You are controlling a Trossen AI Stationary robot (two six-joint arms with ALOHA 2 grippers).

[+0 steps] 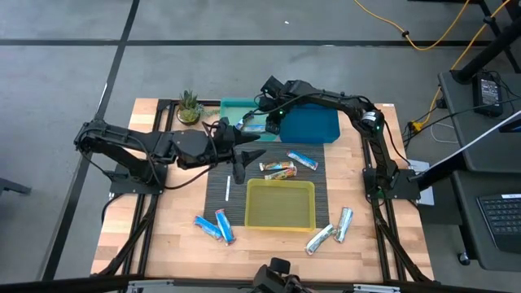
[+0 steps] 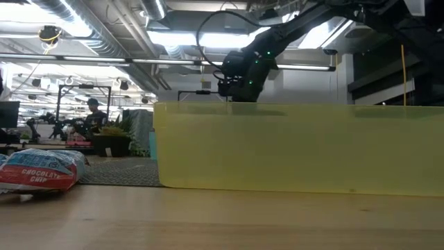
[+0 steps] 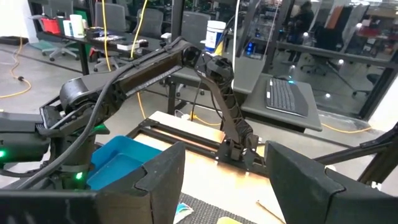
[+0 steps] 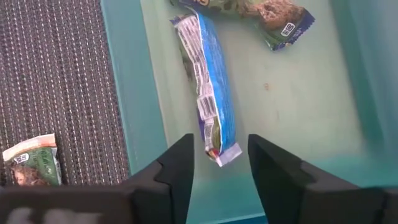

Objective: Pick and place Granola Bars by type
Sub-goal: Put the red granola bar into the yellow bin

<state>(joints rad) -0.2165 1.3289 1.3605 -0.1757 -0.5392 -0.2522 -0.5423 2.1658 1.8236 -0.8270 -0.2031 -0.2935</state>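
Note:
Granola bars lie scattered on the table. A blue bar (image 4: 211, 87) lies flat in the teal tray (image 1: 232, 106), and a second bar (image 4: 261, 14) lies beyond it. My right gripper (image 4: 221, 146) hovers open above the blue bar's near end, one finger to each side. My left gripper (image 1: 255, 145) is open and holds nothing. It sits above the black mat, beside the teal tray. On the mat lie orange-brown bars (image 1: 277, 169) and a blue bar (image 1: 303, 160). Two blue bars (image 1: 216, 227) and two silver-blue bars (image 1: 332, 231) lie on the wood near the front edge.
A yellow tray (image 1: 281, 224) sits at the mat's near end; in the low view its wall (image 2: 291, 146) spans most of the frame's width. A blue tray (image 1: 313, 130) stands right of the teal one. A thin white stick (image 1: 227, 190) lies on the mat. A small plant (image 1: 189, 106) stands at the far left corner.

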